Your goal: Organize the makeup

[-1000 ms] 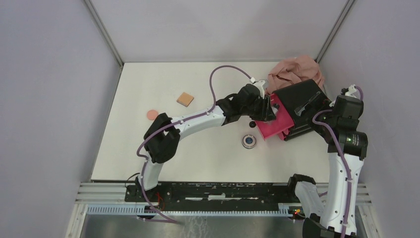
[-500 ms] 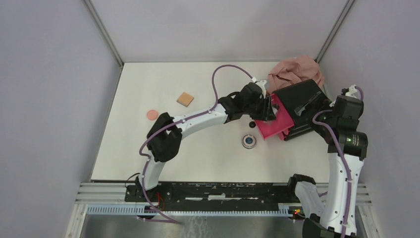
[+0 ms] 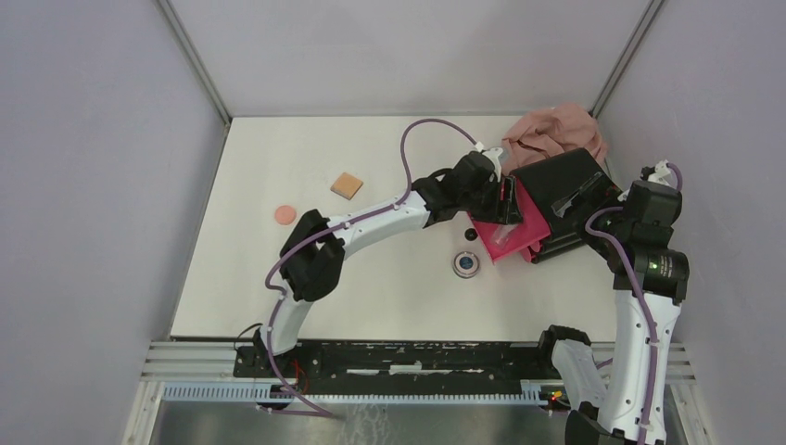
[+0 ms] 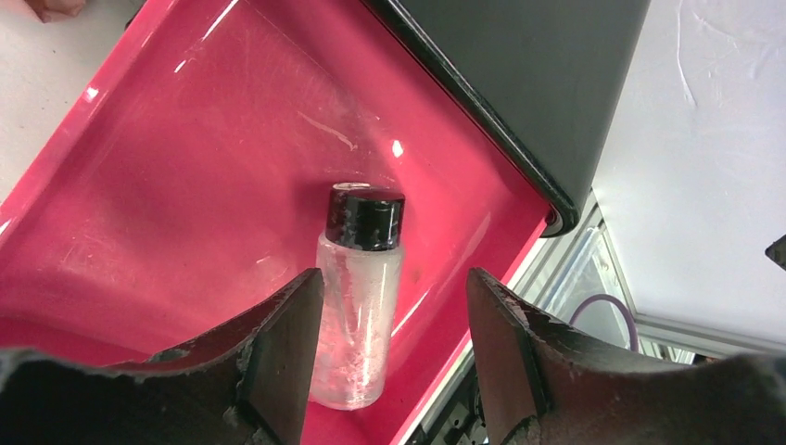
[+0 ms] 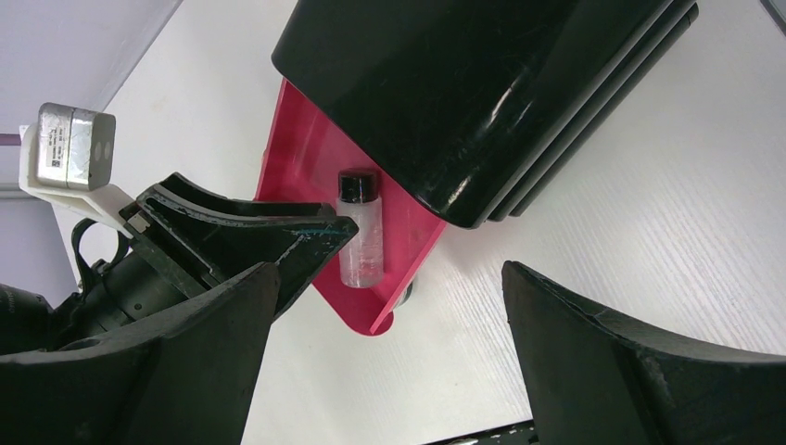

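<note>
The vial [image 4: 360,306] is lying on its side in the open drawer [image 3: 526,221], which is sticking out toward the lower left of the box [image 3: 561,185] at the right of the top view. The cloth [image 3: 556,130] is lying just behind the box, at the upper right of the table [image 3: 371,297]. The compact [image 3: 466,264] is sitting near the drawer, to its lower left. The square pad [image 3: 347,185] is resting left of centre, with the round puff [image 3: 285,215] lying to its lower left, both well apart from the box.
</note>
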### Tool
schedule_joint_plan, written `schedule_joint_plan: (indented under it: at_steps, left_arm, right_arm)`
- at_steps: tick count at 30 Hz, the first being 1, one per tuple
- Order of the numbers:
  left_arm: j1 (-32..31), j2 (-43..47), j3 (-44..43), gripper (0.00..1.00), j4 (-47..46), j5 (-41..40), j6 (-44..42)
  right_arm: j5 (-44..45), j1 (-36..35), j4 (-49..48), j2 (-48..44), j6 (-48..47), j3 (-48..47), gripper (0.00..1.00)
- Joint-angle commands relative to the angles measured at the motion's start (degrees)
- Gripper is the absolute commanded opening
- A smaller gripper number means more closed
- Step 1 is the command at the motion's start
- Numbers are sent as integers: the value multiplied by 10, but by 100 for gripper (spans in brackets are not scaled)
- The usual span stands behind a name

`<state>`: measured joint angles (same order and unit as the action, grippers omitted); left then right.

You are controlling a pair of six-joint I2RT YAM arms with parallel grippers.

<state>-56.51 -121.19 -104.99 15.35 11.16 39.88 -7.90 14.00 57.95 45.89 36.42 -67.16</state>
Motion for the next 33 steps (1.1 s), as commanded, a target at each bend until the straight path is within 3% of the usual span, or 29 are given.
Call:
schedule_joint_plan:
  at_steps: [1,7,12,17,21,25,33]
  left_arm:
    - [-3,15,-36,65,9,13,-35]
    - [-3,94,-16,64,41,-39,-89]
    - [2,171,76,63,57,-113,-103]
    - [8,212,199,63,40,-129,-148]
    - [7,268,320,67,-37,-153,-235]
    - [8,325,425,72,-138,-124,-315]
    - [7,310,526,72,-340,-38,-426]
  right_arm:
    - [5,2,-7,-5,5,-18,97]
    - [7,2,-7,-6,4,-13,97]
    - [5,2,-15,-5,7,-4,97]
    - [-5,2,-25,-3,12,5,97]
    - [-4,2,-25,-2,10,5,97]
    - [-3,2,-26,0,9,5,97]
    - [-15,2,-38,4,11,15,97]
